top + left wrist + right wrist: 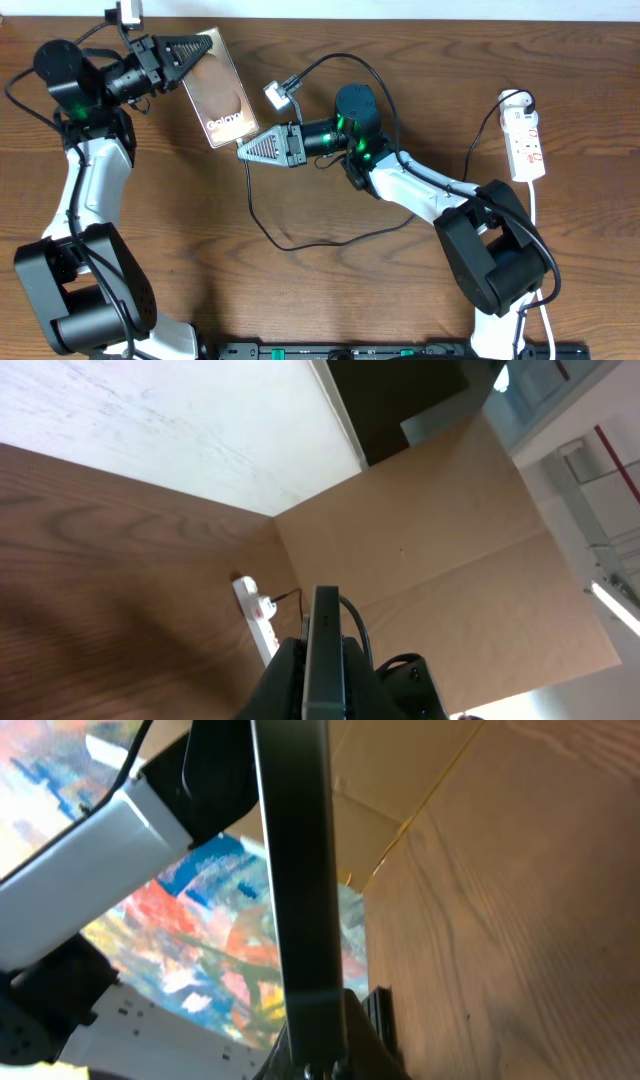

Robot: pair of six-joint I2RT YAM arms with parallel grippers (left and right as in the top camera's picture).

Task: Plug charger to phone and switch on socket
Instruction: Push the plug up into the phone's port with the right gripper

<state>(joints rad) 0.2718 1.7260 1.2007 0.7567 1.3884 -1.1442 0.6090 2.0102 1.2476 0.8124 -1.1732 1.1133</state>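
Left gripper [205, 45]: sitting near the far left corner of the desk [330, 290], jaws clamping the upper end of the phone [220, 90].
Phone: held in the air at a slant toward the far edge of the desk, left of centre, glossy face turning up to the overhead camera and showing white lettering. Its lower end is pointing at the right gripper [245, 148]. The left wrist camera is seeing it edge-on as a thin dark slab [325, 650] between the fingers.
Right gripper: reaching from the centre of the desk toward the far left, tip meeting the phone's lower corner. The jaws are drawn together, apparently on the plug tip of the charger [290, 245], though the tip itself is hidden.
Charger: the thin black cable is dropping from under the right gripper, looping toward the near edge, then running back across to the right side.
Socket [526, 140]: the white strip with red markings is lying along the right edge near the far right corner, well apart from both grippers, with its white cord trailing toward the near edge. It is also showing in the left wrist view [257, 615].
Right wrist view: the phone's edge [295, 870] is filling the frame as a dark vertical bar.
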